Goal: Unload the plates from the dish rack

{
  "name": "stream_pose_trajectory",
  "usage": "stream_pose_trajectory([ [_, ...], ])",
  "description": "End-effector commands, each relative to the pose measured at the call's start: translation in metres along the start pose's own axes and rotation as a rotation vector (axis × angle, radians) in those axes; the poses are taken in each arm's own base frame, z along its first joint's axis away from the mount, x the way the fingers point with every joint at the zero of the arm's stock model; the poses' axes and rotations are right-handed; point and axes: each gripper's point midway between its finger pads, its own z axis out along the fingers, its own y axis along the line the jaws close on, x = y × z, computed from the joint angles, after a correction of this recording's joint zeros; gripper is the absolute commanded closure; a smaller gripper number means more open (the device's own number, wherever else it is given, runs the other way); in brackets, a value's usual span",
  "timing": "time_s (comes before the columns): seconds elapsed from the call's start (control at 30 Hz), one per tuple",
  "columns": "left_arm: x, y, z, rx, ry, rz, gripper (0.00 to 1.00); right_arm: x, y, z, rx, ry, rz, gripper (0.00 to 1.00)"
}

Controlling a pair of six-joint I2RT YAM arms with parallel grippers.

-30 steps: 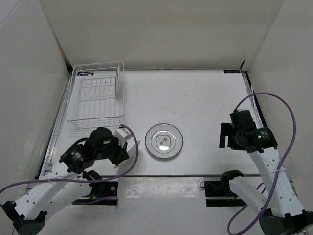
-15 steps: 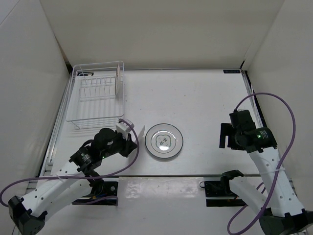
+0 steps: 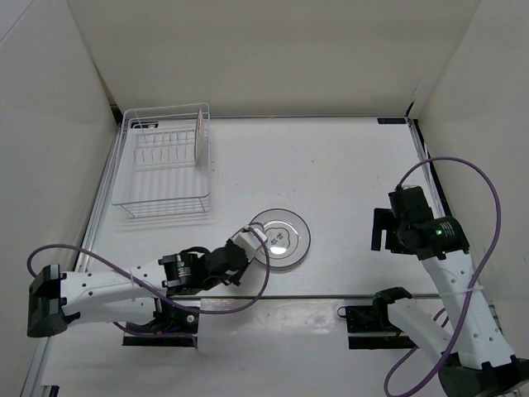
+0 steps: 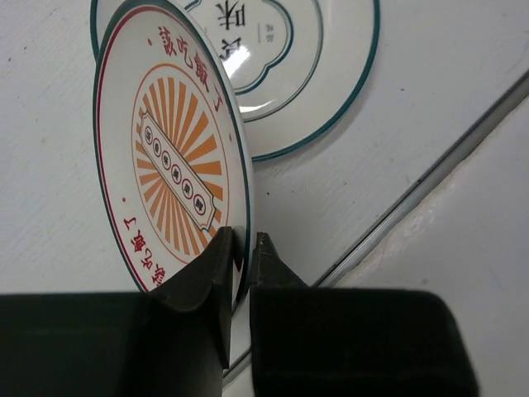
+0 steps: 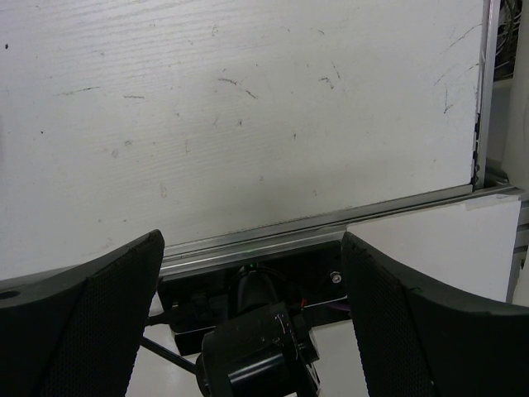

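White table [image 3: 347, 165] is filling the walled cell. Left gripper [image 4: 241, 240] is pinching almost fully closed on the lower rim of the orange plate [image 4: 169, 165], one jaw on each side of the thin edge. Orange plate is standing on edge, tilted, with its patterned face showing to the wrist view and its long axis running straight out from the fingertips. White plate [image 4: 306, 66] is lying flat on the table just beyond it. Far rim of the orange plate is overlapping the white plate in the wrist view; can't tell if they're touching. Coming move is likely turning on this: the set-down spot is lying dead ahead of the fingers, so the orange plate is needing to tip flat onto or beside the white plate. Right gripper [image 5: 252, 248] is hanging wide open, gripping nothing, well apart at the right edge, so the left arm is the nearer one. Rack [image 3: 161, 201] is sitting at the far left with a third plate [image 3: 198, 136] standing edge-on at its right end
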Motion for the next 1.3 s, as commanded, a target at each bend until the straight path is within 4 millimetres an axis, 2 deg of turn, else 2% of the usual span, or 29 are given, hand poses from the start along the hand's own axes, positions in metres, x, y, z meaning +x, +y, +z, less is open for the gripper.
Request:
stream_pose_trajectory([
  [0.0, 0.101, 0.022, -0.015, -0.148, 0.362, -0.031, 0.99, -0.006, 0.0, 0.0, 0.002, -0.035, 0.013, 0.11],
  [0.2, 0.122, 0.034, -0.018, -0.27, 0.404, -0.057, 0.99, -0.005, 0.001, 0.0, -0.004, -0.034, 0.009, 0.11],
  [0.37, 0.139, 0.052, -0.027, -0.411, 0.452, -0.02, 0.98, -0.006, 0.003, 0.0, -0.014, -0.036, 0.007, 0.11],
  [0.6, 0.152, 0.046, -0.019, -0.435, 0.491, 0.015, 0.98, -0.006, 0.003, 0.0, -0.019, -0.035, 0.0, 0.11],
  [0.8, 0.165, 0.038, -0.007, -0.428, 0.509, 0.009, 0.89, -0.005, 0.004, 0.0, -0.023, -0.035, 0.001, 0.11],
  [0.97, 0.152, 0.035, 0.005, -0.456, 0.497, 0.057, 0.86, -0.006, 0.004, -0.001, -0.027, -0.041, 0.0, 0.11],
  [1.0, 0.148, 0.034, 0.007, -0.46, 0.488, 0.068, 0.8, -0.006, 0.003, -0.001, -0.022, -0.042, 0.006, 0.11],
  [1.07, 0.146, 0.034, 0.009, -0.476, 0.502, 0.087, 0.75, -0.006, 0.003, -0.001, -0.022, -0.048, 0.005, 0.11],
  [1.13, 0.145, 0.034, 0.009, -0.483, 0.511, 0.097, 0.64, -0.006, 0.003, -0.002, -0.021, -0.047, 0.003, 0.11],
  [1.2, 0.144, 0.032, 0.008, -0.477, 0.508, 0.102, 0.5, -0.006, 0.002, -0.002, -0.018, -0.048, 0.009, 0.11],
  [1.23, 0.142, 0.033, 0.007, -0.481, 0.498, 0.097, 0.37, -0.006, 0.002, -0.002, -0.019, -0.049, 0.008, 0.11],
  [1.27, 0.137, 0.032, 0.007, -0.483, 0.484, 0.094, 0.34, -0.005, 0.002, -0.001, -0.016, -0.047, 0.013, 0.11],
])
